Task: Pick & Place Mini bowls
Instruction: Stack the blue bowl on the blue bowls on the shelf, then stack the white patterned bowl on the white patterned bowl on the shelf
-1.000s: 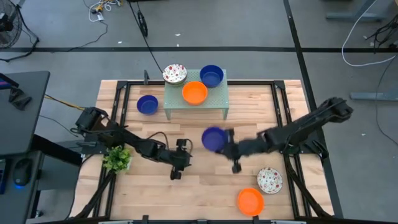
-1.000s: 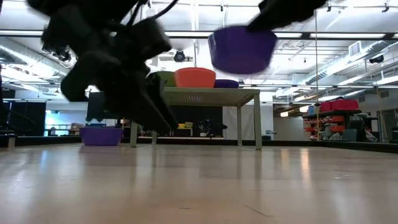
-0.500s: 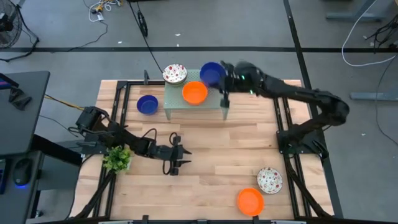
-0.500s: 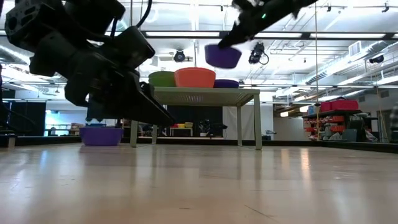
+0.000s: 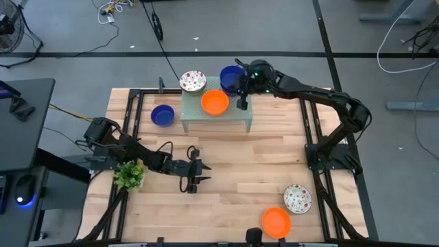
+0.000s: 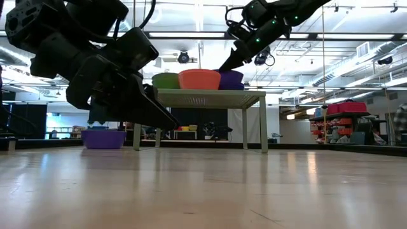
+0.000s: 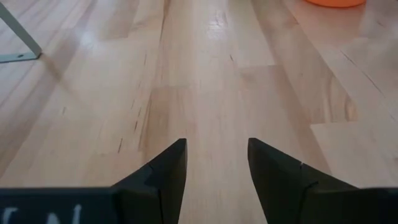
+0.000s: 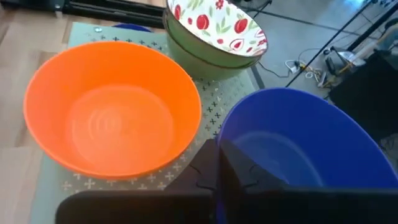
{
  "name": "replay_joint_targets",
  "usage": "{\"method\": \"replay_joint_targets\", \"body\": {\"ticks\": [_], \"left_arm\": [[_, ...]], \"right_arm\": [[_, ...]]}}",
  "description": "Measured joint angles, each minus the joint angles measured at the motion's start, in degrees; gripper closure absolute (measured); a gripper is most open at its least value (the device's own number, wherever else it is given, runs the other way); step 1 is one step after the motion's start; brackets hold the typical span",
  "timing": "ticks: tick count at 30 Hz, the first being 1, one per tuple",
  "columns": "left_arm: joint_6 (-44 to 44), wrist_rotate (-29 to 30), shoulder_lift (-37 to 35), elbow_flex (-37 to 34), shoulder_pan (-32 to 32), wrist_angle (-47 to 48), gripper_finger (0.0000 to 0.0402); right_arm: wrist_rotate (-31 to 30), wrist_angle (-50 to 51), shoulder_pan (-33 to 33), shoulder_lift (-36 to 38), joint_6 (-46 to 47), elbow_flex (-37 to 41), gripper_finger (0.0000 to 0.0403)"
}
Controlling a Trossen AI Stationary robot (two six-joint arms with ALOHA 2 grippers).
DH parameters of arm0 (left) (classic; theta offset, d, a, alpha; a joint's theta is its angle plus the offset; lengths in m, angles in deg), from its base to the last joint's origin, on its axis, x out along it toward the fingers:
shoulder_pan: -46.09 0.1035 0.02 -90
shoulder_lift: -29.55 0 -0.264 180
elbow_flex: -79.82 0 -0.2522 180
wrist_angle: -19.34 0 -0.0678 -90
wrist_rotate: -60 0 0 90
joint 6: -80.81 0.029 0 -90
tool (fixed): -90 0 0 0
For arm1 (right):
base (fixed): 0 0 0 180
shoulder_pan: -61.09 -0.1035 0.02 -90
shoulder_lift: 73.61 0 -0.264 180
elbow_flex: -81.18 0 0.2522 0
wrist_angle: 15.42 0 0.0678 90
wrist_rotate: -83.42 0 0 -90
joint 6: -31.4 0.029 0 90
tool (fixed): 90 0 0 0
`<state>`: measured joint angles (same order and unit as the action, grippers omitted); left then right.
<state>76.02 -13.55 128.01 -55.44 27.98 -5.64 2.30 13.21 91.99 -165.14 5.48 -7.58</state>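
Observation:
My right gripper (image 5: pixel 241 89) is at the far right corner of the pale green mesh stand (image 5: pixel 236 116), shut on a blue mini bowl (image 8: pixel 298 143). That bowl (image 5: pixel 232 79) sits at the corner where another blue bowl stood; the lower one is partly hidden. An orange bowl (image 5: pixel 215 102) and a red-speckled white bowl (image 5: pixel 193 81) rest on the stand too. My left gripper (image 7: pixel 216 155) hangs open just above the bare wood at mid table (image 5: pixel 193 180), touching nothing. My right gripper pinches the blue bowl's rim on its right-hand side (image 8: pixel 231 127), one finger (image 8: pixel 239 177) inside the bowl and the other outside its wall. The fingers slant down from the table's right. The bowl sits upright and level on the stand's corner.
A blue bowl (image 5: pixel 162 114) stands on the table left of the stand. A speckled bowl (image 5: pixel 297 198) and an orange bowl (image 5: pixel 276 222) lie near the table's near right corner. A small green plant (image 5: pixel 128 175) is by the left arm. Open wood lies between.
My right gripper has carried the blue bowl from above mid table up and toward the far edge, then lowered it onto the stand's far right corner, keeping its hold. In the low view the bowl has dropped from above the stand down level with the orange bowl.

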Motion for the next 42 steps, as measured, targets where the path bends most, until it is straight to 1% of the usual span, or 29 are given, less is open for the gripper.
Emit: {"method": "replay_joint_targets", "body": {"ticks": [5,12,15,19,23,25,28,29,31,33,35,39,42], "left_arm": [[0.06,0.0,0.0,0.0,0.0,0.0,0.0227],[-0.38,0.0,0.0,0.0,0.0,0.0,0.0227],[-0.58,-0.12,0.0,0.0,0.0,0.0,0.0227],[-0.6,-1.11,0.0,0.0,0.0,0.0,0.0227],[-1.54,-1.23,0.02,0.0,-0.04,0.02,0.0227],[-2.01,-1.22,0.0,0.0,-0.07,0.44,0.0227],[-2.46,-1.25,0.02,0.0,-0.11,2.86,0.0227],[-2.63,-1.25,0.0,0.0,-0.12,4.35,0.0227],[-3.68,-1.16,-1.28,-0.05,-0.11,10.27,0.0227],[-5.42,-0.55,-3.49,0.0,0.09,16.69,0.0227],[-7.89,2.21,-7.21,-0.02,0.27,25.54,0.0227],[-13.96,8.79,-16.27,0.05,0.34,43.55,0.0227],[-17.44,10.25,-23.07,-0.02,1.87,55.68,0.0227]], "right_arm": [[-1.24,1.48,0.04,0.0,0.44,0.0,0.0393],[-1.97,1.83,0.04,0.0,1.47,0.0,0.0364],[-1.98,1.01,0.04,0.0,2.0,0.0,0.0344],[-2.3,-0.3,0.04,0.29,2.94,0.0,0.0306],[-2.82,-0.74,-0.26,2.33,4.64,0.0,0.0273],[-2.18,0.54,-1.25,3.63,7.3,0.0,0.0264],[-0.52,3.1,-4.64,5.68,10.19,0.66,0.0261],[-0.29,3.43,-6.52,6.51,10.78,1.62,0.0262],[-0.28,3.24,-10.61,8.0,11.89,4.67,0.0268],[-0.29,2.43,-15.41,9.41,12.78,9.33,0.0277],[-0.26,-0.58,-20.11,10.76,15.38,14.52,0.0287],[-0.3,-9.93,-28.89,12.93,21.18,24.85,0.0304],[-0.28,-16.44,-34.06,13.62,24.92,31.42,0.0316]]}}
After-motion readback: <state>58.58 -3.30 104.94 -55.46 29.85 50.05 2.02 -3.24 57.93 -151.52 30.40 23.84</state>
